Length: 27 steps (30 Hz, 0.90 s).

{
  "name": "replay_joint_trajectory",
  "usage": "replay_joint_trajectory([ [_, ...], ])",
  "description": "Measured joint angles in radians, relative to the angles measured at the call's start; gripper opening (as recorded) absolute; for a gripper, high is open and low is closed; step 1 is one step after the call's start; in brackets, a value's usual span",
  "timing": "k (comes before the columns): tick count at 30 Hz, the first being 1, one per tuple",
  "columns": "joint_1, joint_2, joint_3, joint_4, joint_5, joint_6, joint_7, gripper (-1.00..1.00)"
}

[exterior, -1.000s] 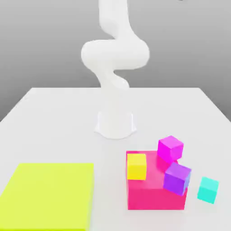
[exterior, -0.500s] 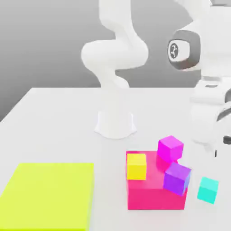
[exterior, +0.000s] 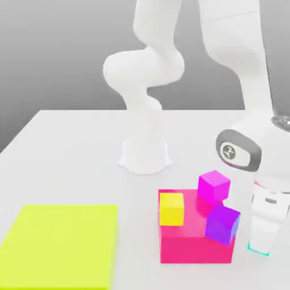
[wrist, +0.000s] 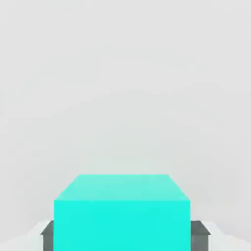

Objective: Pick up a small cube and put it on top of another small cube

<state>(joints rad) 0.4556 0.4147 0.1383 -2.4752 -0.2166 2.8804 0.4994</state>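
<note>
We have the gripper (wrist: 122,235) clamped on the teal cube (wrist: 121,211), a pad against each side. We should lift straight up, clearing the purple cube (exterior: 222,224) beside it.

Small cubes, four: yellow (exterior: 171,208), magenta (exterior: 213,186), purple (exterior: 222,224), teal (wrist: 121,212). Pink block (exterior: 190,244), one. Yellow-green slab (exterior: 59,244), one.

Front exterior; hand view close overhead
</note>
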Motion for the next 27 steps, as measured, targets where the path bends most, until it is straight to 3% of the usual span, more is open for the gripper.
replay_joint_trajectory([
  [3, -0.014, -0.023, 0.015, -0.005, 0.003, -0.018, -0.003, -1.0],
  [8, -0.059, -0.186, 0.07, -0.026, 0.09, -0.147, -0.077, -1.0],
  [18, -0.208, -0.541, -0.004, -0.024, 0.218, -0.489, -0.024, -1.0],
  [23, -0.217, -0.439, -0.009, -0.076, 0.224, -0.354, 0.012, -1.0],
  [24, -0.212, -0.421, -0.015, -0.081, 0.22, -0.331, 0.015, 1.0],
  [27, -0.215, -0.421, -0.015, -0.081, 0.22, -0.331, 0.015, 1.0],
])
